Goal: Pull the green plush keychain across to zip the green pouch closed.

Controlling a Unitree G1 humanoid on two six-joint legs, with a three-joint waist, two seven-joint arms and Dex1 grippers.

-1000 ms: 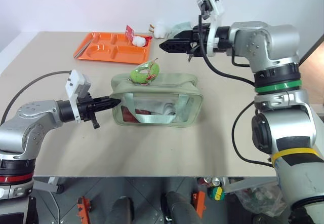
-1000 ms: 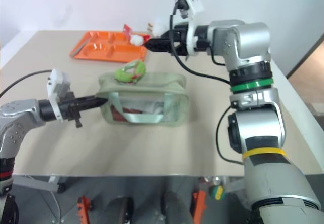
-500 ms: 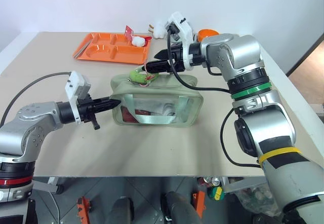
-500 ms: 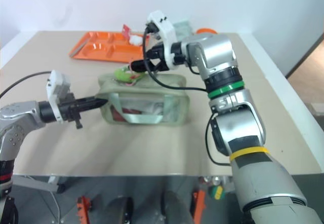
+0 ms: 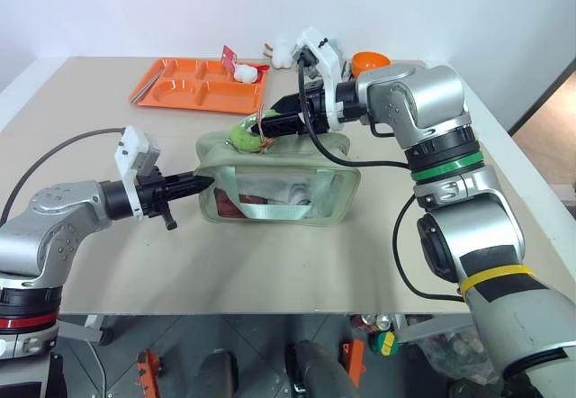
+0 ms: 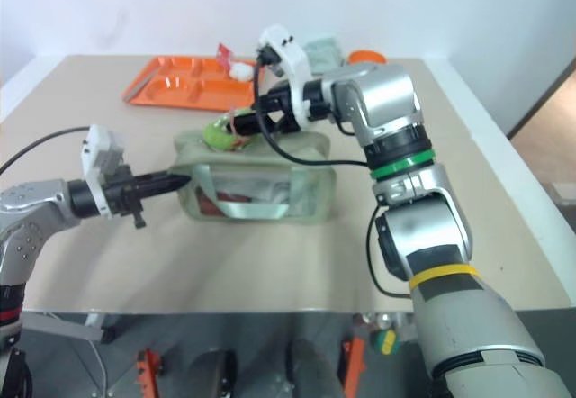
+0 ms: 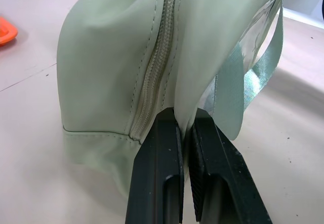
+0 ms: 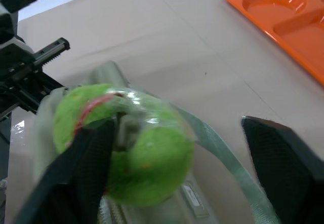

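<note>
The pouch (image 5: 279,182) is sitting mid-desk (image 5: 378,254), its end pinched by the left claw (image 7: 185,133) as an anchor. The right claw (image 8: 177,168), fingers apart, is straddling the keychain (image 5: 245,134) on top, not yet gripping.

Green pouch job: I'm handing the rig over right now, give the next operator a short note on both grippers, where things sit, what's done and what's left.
Left gripper: shut on the end of the green pouch, pinching the fabric beside the zipper to brace it.
Right gripper: open, fingers either side of the green plush keychain, one finger against it, not yet clamped.
Pouch lies on the table, keychain on top at the end nearest the left gripper. An orange tray sits behind.
Done: pouch braced, right gripper at the keychain.
Left: grip the keychain and pull it along the top, away from the left gripper, to zip the pouch closed.
</note>
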